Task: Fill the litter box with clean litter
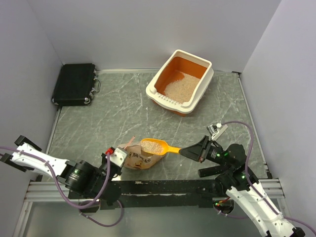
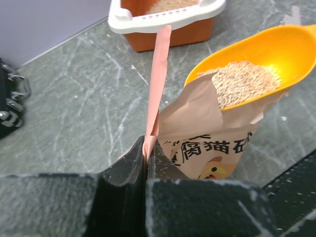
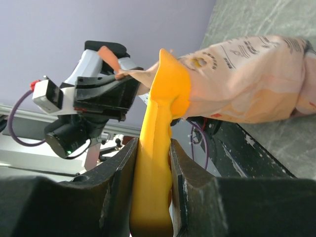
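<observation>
Inventory on the worktop [image 1: 123,113]:
- One litter box [image 1: 169,100], at 1 o'clock.
- One black case [image 1: 74,84], at 10 o'clock.
- One printed bag [image 1: 136,159], at 6 o'clock.
- One yellow scoop [image 1: 159,146], at 6 o'clock.
- Litter [image 1: 180,86], two portions: one in the box, one in the scoop.
- Two end effectors: the left end effector [image 1: 114,157] and the right end effector [image 1: 190,152].

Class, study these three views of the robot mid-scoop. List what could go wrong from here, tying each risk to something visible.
1. The scoop is heaped with clean litter; tilting on the way to the litter box could spill granules onto the table.
2. The right hand holds only the handle's end, so the loaded scoop may twist.
3. The left hand pinches just a thin edge of the bag, which could slip or tear.
</observation>
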Action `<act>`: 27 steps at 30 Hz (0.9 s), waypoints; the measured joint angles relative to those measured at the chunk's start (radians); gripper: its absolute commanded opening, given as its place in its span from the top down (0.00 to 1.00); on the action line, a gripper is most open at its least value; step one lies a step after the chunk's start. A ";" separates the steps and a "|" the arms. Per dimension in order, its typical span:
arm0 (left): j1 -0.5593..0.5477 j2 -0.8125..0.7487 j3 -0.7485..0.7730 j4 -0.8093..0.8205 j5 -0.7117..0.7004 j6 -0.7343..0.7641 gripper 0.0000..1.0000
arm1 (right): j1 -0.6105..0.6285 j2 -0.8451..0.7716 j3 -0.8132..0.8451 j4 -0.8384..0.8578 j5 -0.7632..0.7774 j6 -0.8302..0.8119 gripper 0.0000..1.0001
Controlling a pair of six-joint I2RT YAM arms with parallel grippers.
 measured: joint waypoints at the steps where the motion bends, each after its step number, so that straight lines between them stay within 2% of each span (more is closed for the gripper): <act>1: 0.000 0.003 0.000 -0.012 -0.008 -0.003 0.99 | 0.000 0.010 0.008 0.007 0.002 -0.001 1.00; 10: 0.002 0.038 0.000 -0.084 -0.046 -0.073 0.99 | 0.000 0.020 0.016 0.023 0.011 -0.011 1.00; 19: 0.002 0.020 0.000 -0.076 -0.044 -0.053 0.99 | 0.000 0.007 0.016 0.026 0.064 0.018 1.00; 27: 0.002 0.018 0.000 -0.076 -0.045 -0.051 0.99 | 0.000 0.053 0.016 0.138 0.164 0.105 1.00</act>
